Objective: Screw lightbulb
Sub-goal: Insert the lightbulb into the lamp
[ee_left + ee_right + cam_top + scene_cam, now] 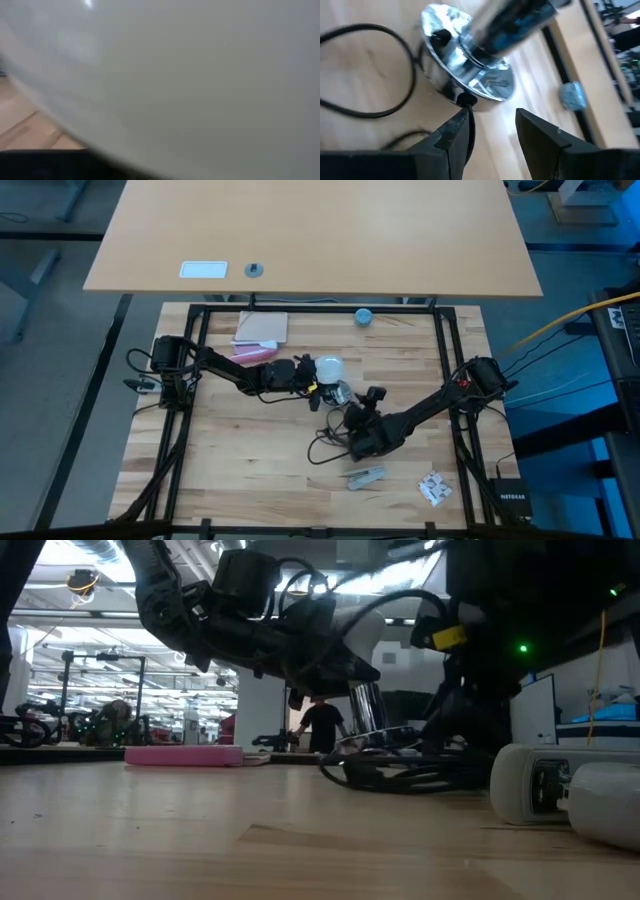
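Note:
The white frosted lightbulb sits over the shiny lamp near the table's middle, and it fills the left wrist view. My left gripper reaches in from the left and is shut on the bulb. The lamp's chrome stem rises from a round silver base that rests on the table. My right gripper is open just in front of that base, where the black cord enters it. I cannot tell whether its fingertip touches the base. My left gripper holds the lightbulb's rounded dome, coming at it about level from the table's left. The bulb fills the wrist view and the gripper's body covers the spot from above, so the fingers on it do not show. The bulb is above the table, over the lamp's stem.
The cord lies in loops in front of the lamp. A pink block and a tan pad lie at the far left, and a small blue object at the far edge. A white part and crumpled wrapping lie near the front.

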